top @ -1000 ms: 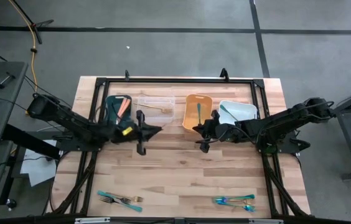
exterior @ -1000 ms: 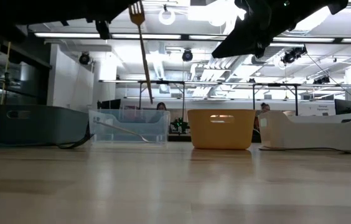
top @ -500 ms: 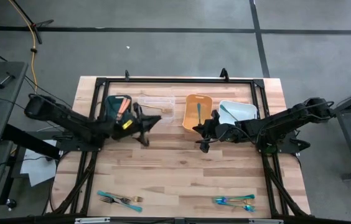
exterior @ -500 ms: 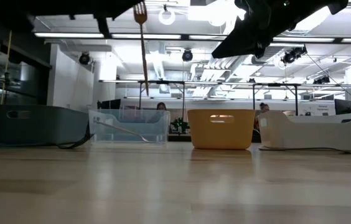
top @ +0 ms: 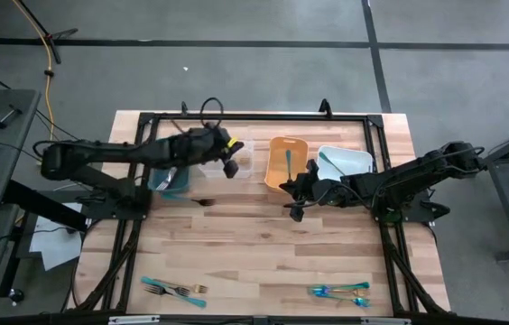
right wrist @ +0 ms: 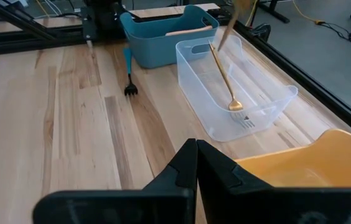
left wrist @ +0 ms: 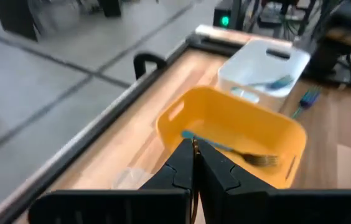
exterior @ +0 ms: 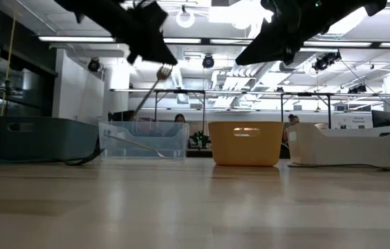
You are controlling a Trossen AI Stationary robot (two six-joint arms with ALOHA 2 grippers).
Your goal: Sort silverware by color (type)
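Note:
My left gripper [top: 232, 167] hangs over the clear bin [top: 236, 155], shut on a gold fork [exterior: 150, 93]. The fork also shows in the right wrist view [right wrist: 227, 31], above a second gold fork [right wrist: 225, 78] lying in the clear bin [right wrist: 238, 93]. My right gripper [top: 294, 197] is shut and empty above the table, just near of the orange bin [top: 286, 162]. A teal fork lies in the orange bin [left wrist: 225, 146]. A teal utensil lies in the white bin [top: 345, 162]. A salmon utensil lies in the teal bin [right wrist: 163, 34]. My left gripper pinches the gold fork close to its tine end [exterior: 163, 70] between its two shut fingers. The fingers come from the table's left, slanting down. The fork is lifted clear, tines up, and its handle [exterior: 143, 104] slants down over the clear bin.
A teal-handled fork [top: 202, 202] lies on the table near of the teal bin [top: 170, 177]. Two bunches of silverware lie near the front edge, one at the left [top: 175, 289] and one at the right [top: 340, 291]. A black frame runs around the table.
My left gripper has swung down and toward the far edge, from the table's middle to above the clear bin, turning as it went. The gold fork has gone with it and has tipped from nearly upright to slanting. The teal-handled fork on the table has come into sight.

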